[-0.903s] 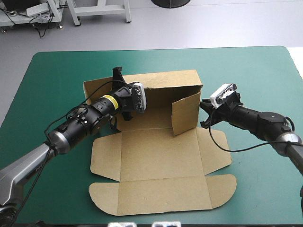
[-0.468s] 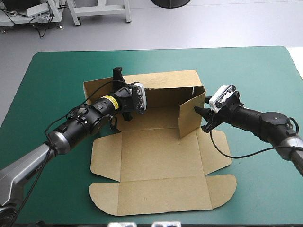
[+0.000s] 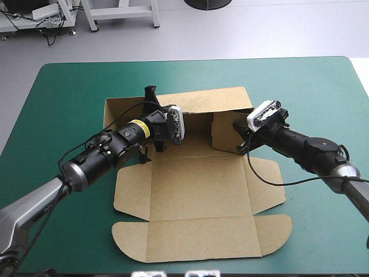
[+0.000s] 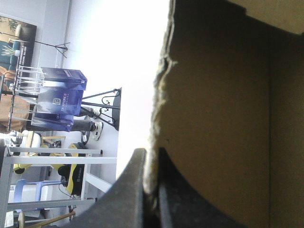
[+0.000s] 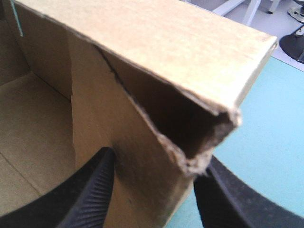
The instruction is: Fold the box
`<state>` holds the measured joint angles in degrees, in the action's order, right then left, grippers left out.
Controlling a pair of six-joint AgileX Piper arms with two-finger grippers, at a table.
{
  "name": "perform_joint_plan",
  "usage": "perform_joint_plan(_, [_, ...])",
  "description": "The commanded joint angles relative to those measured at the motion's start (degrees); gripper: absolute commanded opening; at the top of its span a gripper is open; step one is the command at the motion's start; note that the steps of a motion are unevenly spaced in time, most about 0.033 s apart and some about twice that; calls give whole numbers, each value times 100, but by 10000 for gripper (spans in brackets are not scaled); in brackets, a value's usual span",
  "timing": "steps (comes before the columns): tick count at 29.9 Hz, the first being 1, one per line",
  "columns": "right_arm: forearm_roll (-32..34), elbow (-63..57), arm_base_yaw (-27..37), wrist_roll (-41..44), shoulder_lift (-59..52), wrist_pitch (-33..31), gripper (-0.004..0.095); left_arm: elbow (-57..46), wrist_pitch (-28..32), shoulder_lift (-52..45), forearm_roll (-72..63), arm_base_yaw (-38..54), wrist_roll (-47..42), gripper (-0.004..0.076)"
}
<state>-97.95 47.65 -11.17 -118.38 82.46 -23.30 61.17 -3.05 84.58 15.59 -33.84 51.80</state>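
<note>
1. The brown box lies at the middle of the table, on its teal-green cover, partly raised and open to the camera above.
2. Its far wall stands upright, and the base and the lid lie flat on the near side, the lid's rounded tabs nearest the table's near edge.
3. At the box's far right corner a side flap is turned inward against the far wall. The side panels at the base's left and right lie flat on the cover.
4. The left gripper reaches in from the left to the left part of the far wall. In the left wrist view its black fingers are pressed almost together with the wall's ragged top edge pinched between them.
5. The right gripper comes in from the right at the folded corner. In the right wrist view its fingers stand well apart, one inside the box against the flap, the other outside over the cover, with the torn corner of board between them.
6. The box sits well clear of the table's far, left and right edges, its lid close to the near edge.
</note>
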Motion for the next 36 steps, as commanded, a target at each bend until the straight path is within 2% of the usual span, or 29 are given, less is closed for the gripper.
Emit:
perform_joint_plan(1, [-378, 204, -330, -75, -138, 168, 481, 119, 247, -167, -236, -159, -174, -9])
perform_joint_plan(3, [-378, 209, -425, -75, -138, 212, 471, 119, 247, -167, -236, -159, -174, -9])
perform_joint_plan(5, [-381, 209, -519, 8, -138, 212, 408, 119, 305, -167, -236, -159, -174, -9])
perform_joint_plan(8, [-381, 209, -582, 127, -138, 176, 221, 119, 305, -167, -177, -159, -65, -8])
perform_joint_plan(11, [-381, 209, -582, 260, -138, 179, -16, 119, 229, -167, -29, -159, -65, -4])
perform_joint_plan(16, [-390, 209, -582, 564, -138, 179, -20, 119, 63, -189, 167, -159, -65, 111])
perform_joint_plan(21, [-390, 209, -582, 648, -138, 189, -20, 119, 22, -380, 167, -159, -65, 323])
perform_joint_plan(25, [-390, 249, -582, 708, -138, 305, -19, 119, 4, -577, 11, -159, -107, 445])
perform_joint_plan(27, [-390, 264, -582, 709, -138, 384, -19, 119, -71, -703, -12, -210, -107, 475])
perform_joint_plan(36, [-380, 410, -582, 797, -138, 515, -20, 119, -1013, -1236, -91, -988, -92, 477])
